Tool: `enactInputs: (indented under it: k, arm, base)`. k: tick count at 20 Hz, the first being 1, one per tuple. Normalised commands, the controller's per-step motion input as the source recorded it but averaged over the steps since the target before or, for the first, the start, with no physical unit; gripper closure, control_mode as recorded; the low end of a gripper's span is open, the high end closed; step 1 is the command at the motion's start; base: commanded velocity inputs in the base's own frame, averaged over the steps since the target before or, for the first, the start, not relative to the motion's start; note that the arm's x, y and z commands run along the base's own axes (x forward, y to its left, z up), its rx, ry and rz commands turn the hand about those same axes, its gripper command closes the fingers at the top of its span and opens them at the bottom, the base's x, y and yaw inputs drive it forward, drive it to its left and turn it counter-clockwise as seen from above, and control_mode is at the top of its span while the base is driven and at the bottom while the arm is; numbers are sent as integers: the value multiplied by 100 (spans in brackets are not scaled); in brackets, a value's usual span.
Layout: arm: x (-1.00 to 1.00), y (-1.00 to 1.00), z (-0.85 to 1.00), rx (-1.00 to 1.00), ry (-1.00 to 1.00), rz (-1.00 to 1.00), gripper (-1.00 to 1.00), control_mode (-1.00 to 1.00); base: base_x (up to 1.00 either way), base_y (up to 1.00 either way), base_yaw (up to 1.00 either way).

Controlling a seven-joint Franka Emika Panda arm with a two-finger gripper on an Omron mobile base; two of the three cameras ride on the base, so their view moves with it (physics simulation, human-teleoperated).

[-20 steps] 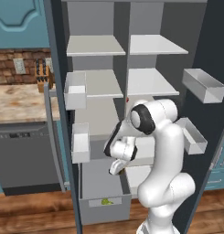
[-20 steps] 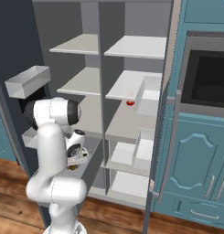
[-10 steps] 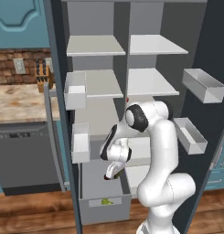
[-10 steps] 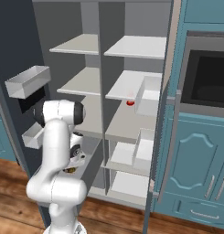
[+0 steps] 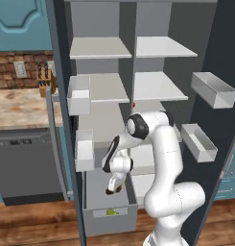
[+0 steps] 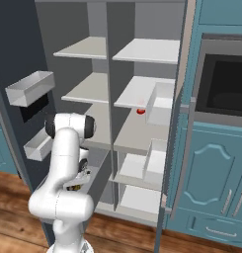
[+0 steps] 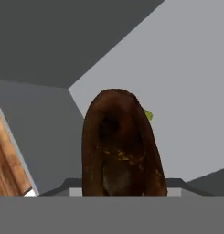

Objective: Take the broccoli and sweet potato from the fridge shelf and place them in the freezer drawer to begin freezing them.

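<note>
The sweet potato (image 7: 122, 146), a dark brown oblong lump, stands close up in the middle of the hand view and hides the fingertips. My gripper (image 5: 111, 187) is shut on it and hangs low inside the open freezer drawer (image 5: 109, 223), a deep grey box at the fridge's bottom left. From the right base view the gripper (image 6: 77, 182) sits behind my arm, over the drawer (image 6: 98, 170). The broccoli (image 5: 111, 211), a tiny yellow-green clump, lies at the drawer's front; a bit of the broccoli (image 7: 148, 115) peeks past the sweet potato.
Both fridge doors stand open, with pale door bins (image 5: 80, 93) on the left and grey bins (image 5: 212, 89) on the right. A small red thing (image 6: 140, 111) lies on a middle shelf. White drawers (image 6: 137, 165) sit lower right. A dishwasher (image 5: 28, 163) stands left.
My arm has lowered the gripper with the sweet potato a little further into the freezer drawer. The broccoli has stayed where it was.
</note>
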Motion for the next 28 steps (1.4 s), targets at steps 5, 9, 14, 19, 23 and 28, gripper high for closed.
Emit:
enactInputs:
  k: [5, 9, 14, 19, 23, 28]
  arm:
    - [0, 9, -57, -2, 2, 8, 100, -100]
    - [0, 3, -60, -2, 0, 7, 100, -100]
    - [-22, 0, -56, -1, 0, 4, 100, -100]
    - [-60, 0, -42, 0, 0, 4, 100, -100]
    - [-64, 8, -37, 0, 0, 3, 100, -100]
    - [-45, 8, -16, 0, 0, 1, -100, -100]
  base:
    - [0, 0, 0]
    - [0, 0, 0]
    - [0, 0, 0]
    - [0, 0, 0]
    - [0, 0, 0]
    - [0, 0, 0]
